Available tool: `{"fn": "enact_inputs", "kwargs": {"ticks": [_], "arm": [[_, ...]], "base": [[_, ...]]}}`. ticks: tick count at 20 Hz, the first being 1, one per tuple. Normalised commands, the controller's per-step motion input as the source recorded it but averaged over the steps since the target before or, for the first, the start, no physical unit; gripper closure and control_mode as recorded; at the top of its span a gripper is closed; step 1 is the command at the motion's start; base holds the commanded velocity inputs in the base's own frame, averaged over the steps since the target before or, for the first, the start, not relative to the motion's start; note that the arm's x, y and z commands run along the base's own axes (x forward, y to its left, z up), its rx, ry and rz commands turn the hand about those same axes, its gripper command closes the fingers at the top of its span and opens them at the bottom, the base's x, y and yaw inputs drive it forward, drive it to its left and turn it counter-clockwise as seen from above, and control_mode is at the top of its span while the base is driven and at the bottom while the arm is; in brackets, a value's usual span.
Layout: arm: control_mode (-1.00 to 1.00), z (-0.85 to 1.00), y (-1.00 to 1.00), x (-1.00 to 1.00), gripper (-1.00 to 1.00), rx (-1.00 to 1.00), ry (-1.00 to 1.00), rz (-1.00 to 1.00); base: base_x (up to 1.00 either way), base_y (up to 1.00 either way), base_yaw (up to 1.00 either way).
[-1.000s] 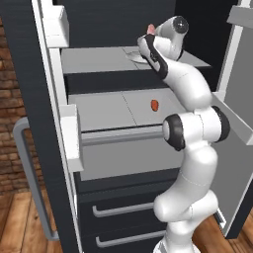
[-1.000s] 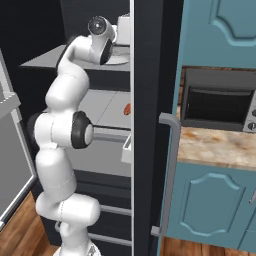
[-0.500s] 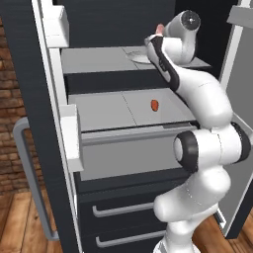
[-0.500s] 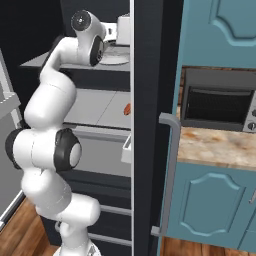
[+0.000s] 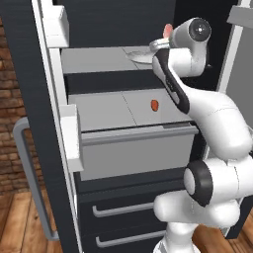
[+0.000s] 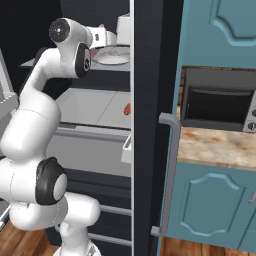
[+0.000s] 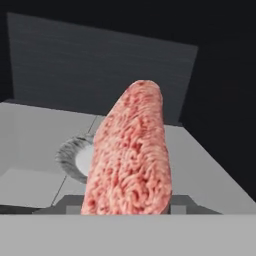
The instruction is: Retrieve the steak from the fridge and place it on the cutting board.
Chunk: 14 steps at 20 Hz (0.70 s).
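The steak point(image 7: 131, 155) stands on edge right in front of the hand camera, rising from the bottom of that view where the fingertips would be, so the gripper point(image 5: 160, 45) is closed on it; the fingers themselves show in part on either side of the meat. In the left base view only a small pink tip of the steak point(image 5: 168, 30) pokes up above the hand, over the upper shelf point(image 5: 94, 59) of the fridge point(image 5: 123, 148). In the right base view the same spot is a tiny pink fleck point(image 6: 102, 26) behind the hand, too small to read well. Behind and below the steak lies a pale round plate point(image 7: 80, 157), partly covered by the meat; from the base it shows as a thin rim point(image 5: 141, 56) on the shelf beside the arm. A small orange-red item point(image 5: 154, 104) sits on the lower shelf, well apart from the gripper. To the right of the fridge, a microwave point(image 6: 220, 102) stands on a counter point(image 6: 215, 147), cut off at the frame edge.
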Motion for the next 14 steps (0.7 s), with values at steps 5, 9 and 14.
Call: {"fn": "enact_inputs", "kwargs": {"ticks": [5, 9, 14], "arm": [[-1.00, 0.05, 0.01, -1.00, 1.00, 0.00, 0.03, -0.03], [-1.00, 0.00, 0.06, -1.00, 1.00, 0.00, 0.06, -0.06], [-1.00, 0.00, 0.15, -0.98, 1.00, 0.01, 0.13, -0.09]], "base": [[0.00, 0.00, 0.00], [0.00, 0.00, 0.00], [0.00, 0.00, 0.00]]}}
